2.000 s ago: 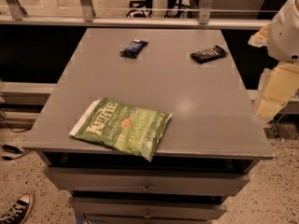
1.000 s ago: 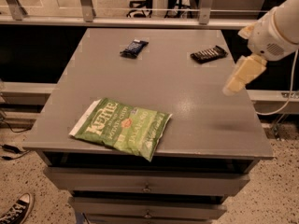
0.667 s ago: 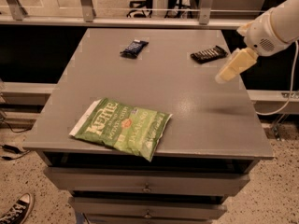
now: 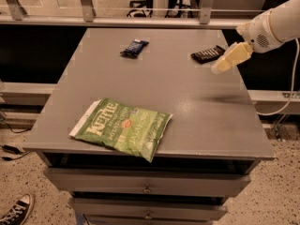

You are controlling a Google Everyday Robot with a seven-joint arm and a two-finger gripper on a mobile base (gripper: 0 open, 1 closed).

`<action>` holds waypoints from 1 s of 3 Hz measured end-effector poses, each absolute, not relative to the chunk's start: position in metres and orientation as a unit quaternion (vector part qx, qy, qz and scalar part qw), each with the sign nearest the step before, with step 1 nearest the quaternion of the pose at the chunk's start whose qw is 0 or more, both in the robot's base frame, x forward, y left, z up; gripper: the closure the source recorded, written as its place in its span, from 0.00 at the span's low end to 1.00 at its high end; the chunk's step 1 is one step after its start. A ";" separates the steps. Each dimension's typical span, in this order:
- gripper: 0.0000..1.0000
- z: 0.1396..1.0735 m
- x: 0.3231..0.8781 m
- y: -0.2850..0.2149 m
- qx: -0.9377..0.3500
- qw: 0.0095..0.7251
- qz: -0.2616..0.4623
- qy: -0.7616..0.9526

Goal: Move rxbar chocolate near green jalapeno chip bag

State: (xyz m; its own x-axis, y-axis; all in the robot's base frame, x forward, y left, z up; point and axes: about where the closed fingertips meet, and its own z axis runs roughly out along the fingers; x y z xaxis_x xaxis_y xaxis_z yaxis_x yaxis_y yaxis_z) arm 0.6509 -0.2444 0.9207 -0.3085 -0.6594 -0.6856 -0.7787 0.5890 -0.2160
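The hand (image 4: 220, 66) hovers just beside the rxbar chocolate (image 4: 207, 54).

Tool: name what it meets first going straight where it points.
Likely bare table just beside the rxbar chocolate; the tool hovers far right, angled down-left. Depth unclear: it may clip the bar.

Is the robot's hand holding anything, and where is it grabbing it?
Nothing. The gripper hangs beside the rxbar chocolate, which lies flat on the table.
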 end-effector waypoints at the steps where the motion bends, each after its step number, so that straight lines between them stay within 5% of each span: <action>1: 0.00 0.920 0.653 -0.243 -0.442 0.390 0.084 0.804; 3: 0.00 0.891 0.718 -0.238 -0.370 0.455 0.125 0.801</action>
State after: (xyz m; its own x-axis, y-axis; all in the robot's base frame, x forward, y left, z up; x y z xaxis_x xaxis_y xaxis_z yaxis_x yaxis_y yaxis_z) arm 0.7175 -0.2376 0.8909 -0.3130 -0.4787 -0.8203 -0.7056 0.6954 -0.1366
